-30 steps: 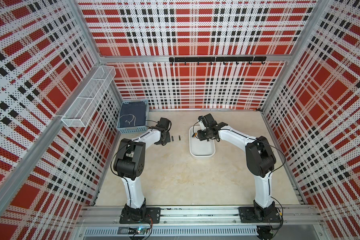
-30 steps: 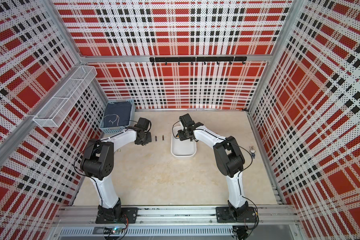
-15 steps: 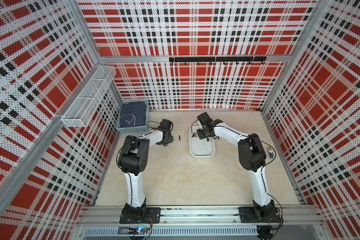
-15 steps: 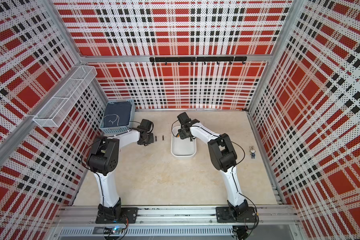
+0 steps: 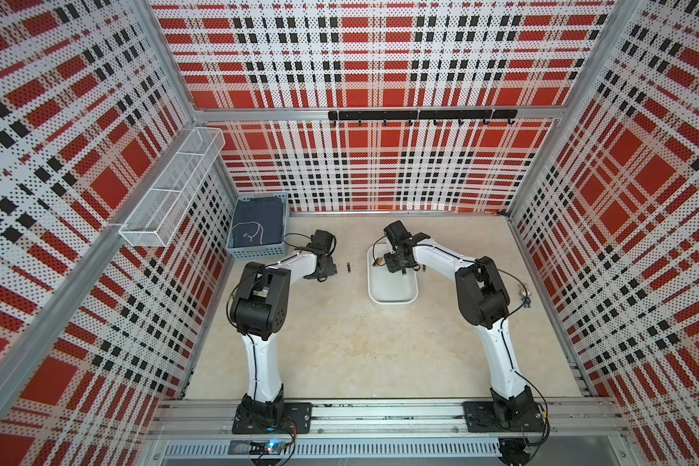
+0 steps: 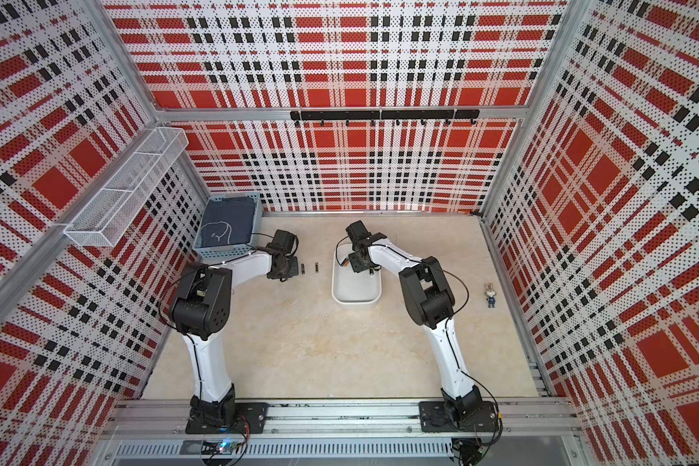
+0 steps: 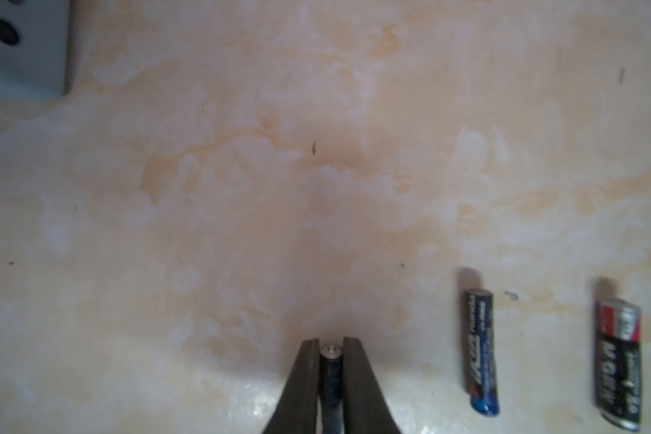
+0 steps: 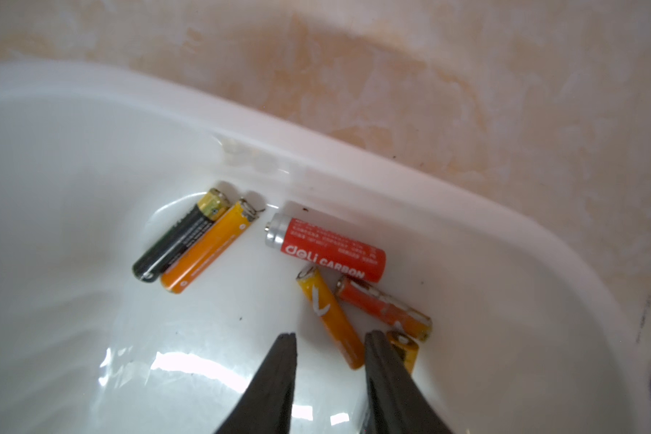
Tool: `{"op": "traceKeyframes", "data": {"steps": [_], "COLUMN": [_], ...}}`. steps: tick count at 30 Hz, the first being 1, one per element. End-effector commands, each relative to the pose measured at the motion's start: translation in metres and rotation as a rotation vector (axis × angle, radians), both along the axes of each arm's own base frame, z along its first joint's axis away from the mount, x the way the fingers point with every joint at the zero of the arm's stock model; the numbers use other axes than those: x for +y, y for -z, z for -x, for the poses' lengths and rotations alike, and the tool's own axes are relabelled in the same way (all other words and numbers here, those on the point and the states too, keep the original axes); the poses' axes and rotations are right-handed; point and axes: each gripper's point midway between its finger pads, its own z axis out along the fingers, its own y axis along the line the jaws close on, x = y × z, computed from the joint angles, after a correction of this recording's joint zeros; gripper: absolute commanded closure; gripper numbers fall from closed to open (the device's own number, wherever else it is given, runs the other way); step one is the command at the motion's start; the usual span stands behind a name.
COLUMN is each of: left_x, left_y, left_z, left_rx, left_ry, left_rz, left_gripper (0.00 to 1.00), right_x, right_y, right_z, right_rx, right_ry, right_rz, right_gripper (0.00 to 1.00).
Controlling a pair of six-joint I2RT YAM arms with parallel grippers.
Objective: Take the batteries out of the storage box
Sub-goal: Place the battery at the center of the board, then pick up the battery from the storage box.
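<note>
The white storage box (image 5: 392,294) (image 6: 356,296) lies mid-table. My right gripper (image 8: 329,338) (image 5: 391,267) hangs open inside its far end, empty. Just beyond its tips lie several batteries: an orange one (image 8: 331,315), a red-orange one (image 8: 384,308), a red one (image 8: 327,248), plus a black-gold (image 8: 181,235) and orange (image 8: 207,251) pair. My left gripper (image 7: 331,347) (image 6: 293,269) is low over the table left of the box, shut on a dark battery (image 7: 331,372). Beside it two batteries (image 7: 482,353) (image 7: 619,364) lie on the table (image 6: 302,269) (image 6: 317,267).
A light-blue basket (image 5: 259,230) with dark cloth stands at the back left, close behind my left wrist. A white wire-mesh shelf (image 5: 170,189) hangs on the left wall. A small rabbit figure (image 6: 490,294) lies near the right wall. A black hook rail (image 5: 420,115) runs along the back wall.
My left gripper has shifted slightly toward the batteries lying on the table, still holding its battery. The right arm's elbow swung inward while its gripper stayed over the box's far end.
</note>
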Motion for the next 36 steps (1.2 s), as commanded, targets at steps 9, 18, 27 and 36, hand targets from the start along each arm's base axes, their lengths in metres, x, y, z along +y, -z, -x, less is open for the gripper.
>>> {"op": "traceKeyframes", "data": {"steps": [9,18,27,36], "left_x": [-0.005,-0.009,-0.024,-0.015], "left_y": [-0.005,-0.016,-0.086,-0.169], "left_z": [-0.018,-0.017,-0.011,0.013], "left_rx": [-0.045,-0.062,-0.2,-0.419], "left_ry": [0.01,0.016,0.004,-0.088], "left_rz": [-0.016,-0.017,-0.04,0.009], "left_gripper": [0.84,0.75,0.74,0.74], "right_x": [0.002,0.004,0.004,0.01], "right_y": [0.011,0.021,0.021,-0.003], "right_z": [-0.015,-0.014,-0.009,-0.005], "right_rx": [-0.011,0.015,0.032,0.027], "right_ry": [-0.014,-0.018,-0.02,-0.002], "right_rz": [0.008,0.002,-0.008,-0.072], "right_gripper": [0.62,0.67,0.86,1.0]}}
